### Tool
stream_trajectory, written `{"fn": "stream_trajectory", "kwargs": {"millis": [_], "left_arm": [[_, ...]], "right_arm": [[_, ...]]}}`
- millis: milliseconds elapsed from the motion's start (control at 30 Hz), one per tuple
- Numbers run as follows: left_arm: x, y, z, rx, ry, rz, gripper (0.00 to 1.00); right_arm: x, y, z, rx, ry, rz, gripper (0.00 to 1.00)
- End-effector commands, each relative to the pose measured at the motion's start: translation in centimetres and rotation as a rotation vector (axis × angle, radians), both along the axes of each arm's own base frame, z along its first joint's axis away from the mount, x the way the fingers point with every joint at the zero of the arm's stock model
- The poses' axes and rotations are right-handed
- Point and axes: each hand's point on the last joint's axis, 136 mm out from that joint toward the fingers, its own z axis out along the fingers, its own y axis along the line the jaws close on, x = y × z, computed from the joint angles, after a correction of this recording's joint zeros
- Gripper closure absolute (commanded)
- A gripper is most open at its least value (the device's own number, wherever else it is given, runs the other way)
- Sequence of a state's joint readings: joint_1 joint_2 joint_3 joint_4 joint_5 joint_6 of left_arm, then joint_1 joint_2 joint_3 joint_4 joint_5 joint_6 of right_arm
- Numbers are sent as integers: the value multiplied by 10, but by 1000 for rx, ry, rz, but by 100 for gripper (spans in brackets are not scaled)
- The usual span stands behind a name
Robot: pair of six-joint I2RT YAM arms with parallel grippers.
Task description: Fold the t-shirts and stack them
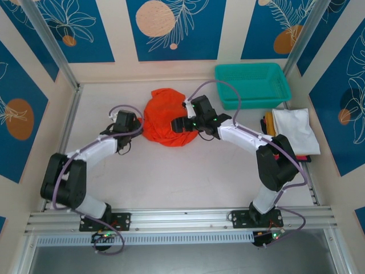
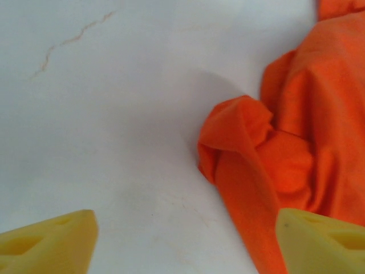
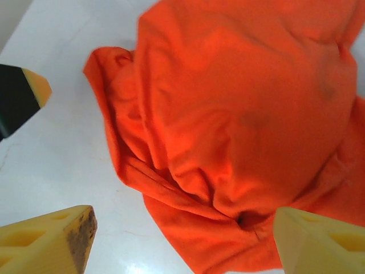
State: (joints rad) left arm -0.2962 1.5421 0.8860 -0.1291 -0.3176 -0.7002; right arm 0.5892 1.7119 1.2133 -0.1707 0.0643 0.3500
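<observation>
Your left tool (image 1: 136, 124) and right tool (image 1: 178, 124) gape empty at 9 and 3 o'clock of the orange-red t-shirt (image 1: 162, 123), crumpled toward 12 o'clock on the table (image 1: 188, 177): soft, light, floppy, I reckon, so pinch an outer edge.

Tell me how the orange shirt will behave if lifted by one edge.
Probably floppy: the shirt lies crumpled in deep folds, so it should sag and unfurl. Likely light: thin cloth. Pushed, it would probably bunch rather than slide.

The left arm (image 1: 94, 151) and right arm (image 1: 245, 137) have white shells, black joints, looping lilac cables (image 1: 124, 106); yellow wedge fingertips (image 3: 48, 240), one smudged dark.
</observation>
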Motion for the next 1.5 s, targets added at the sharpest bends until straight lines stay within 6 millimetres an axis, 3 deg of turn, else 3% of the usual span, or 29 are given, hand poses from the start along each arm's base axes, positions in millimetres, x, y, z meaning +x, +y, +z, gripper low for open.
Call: {"fn": "stream_trajectory", "kwargs": {"millis": [0,133,200,500,600,733,767,867,967,1167,1233,1333,1400,1467], "left_arm": [[7,-4,-22,-98,84,50,29],[34,-22,-30,-159,79,11,35],[43,-27,-33,-177,83,13,43],[55,-34,-44,-209,85,19,85],[55,-36,-45,-217,78,9,100],[56,-36,-36,-220,41,-3,100],[56,-36,-31,-220,30,-2,100],[57,-31,-8,-207,-26,0,100],[59,-25,30,-182,-103,4,100],[60,-5,143,-119,-310,29,100],[54,3,186,-107,-393,39,100],[37,12,246,-97,-517,44,100],[25,15,272,-100,-578,36,100],[17,13,280,-110,-592,11,100]], "right_arm": [[8,-21,-13,-8,27,-133,21],[9,-57,-35,-15,127,-292,26],[11,-65,-45,-9,165,-326,27],[34,-69,-83,19,270,-387,44],[44,-69,-90,23,285,-394,61],[53,-69,-83,43,277,-384,92],[54,-70,-76,52,263,-382,100],[60,-72,-39,81,174,-368,100],[62,-76,15,113,52,-347,100],[51,-89,154,202,-285,-302,100],[38,-95,203,244,-408,-285,100],[14,-101,263,306,-571,-257,100],[0,-106,286,326,-638,-243,100],[-2,-111,289,310,-641,-249,100]]}}
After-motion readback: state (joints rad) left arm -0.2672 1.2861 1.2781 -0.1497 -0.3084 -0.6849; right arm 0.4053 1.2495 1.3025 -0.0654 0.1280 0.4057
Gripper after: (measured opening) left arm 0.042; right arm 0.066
